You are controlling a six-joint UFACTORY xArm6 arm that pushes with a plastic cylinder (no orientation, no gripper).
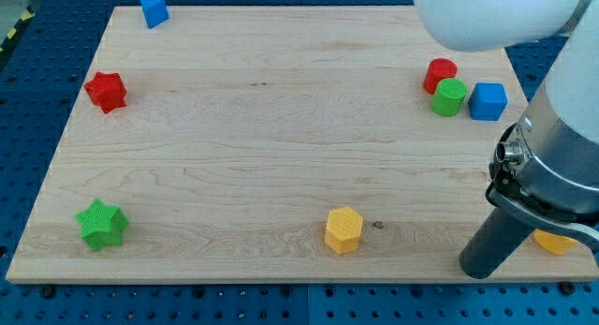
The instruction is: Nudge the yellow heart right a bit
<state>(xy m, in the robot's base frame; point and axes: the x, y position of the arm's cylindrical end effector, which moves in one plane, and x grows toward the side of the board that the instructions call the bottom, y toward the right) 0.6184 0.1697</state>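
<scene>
Since the yellow hexagonal block at the view's bottom centre is plainly not a heart, I take the partly hidden yellow block at the view's bottom right as the target. Only a sliver shows under the arm housing, so I can't confirm its shape.

No hand on this arm, just the dark rod, so there is nothing to open or close. My tip sits on the light wooden bench near the bottom edge, to the view's left of the yellow block and slightly lower. I can't tell if there's a gap or contact, because the arm hides that stretch.

How I'd do it:
- The tip is already on the correct side. Line it up with the block's mid-height first, moving a touch toward the view's top. An off-centre hit will probably spin the block rather than slide it.
- Then make a short, slow, straight stroke to the view's right and stop early. The bench's right edge is near the block, so overshoot could push it off.
- "A bit" means a small shift, so one contact should do.

The red cylinder, green cylinder and blue cube cluster up at the right, well apart from the push line. The yellow hexagonal block is also clear of it.
</scene>
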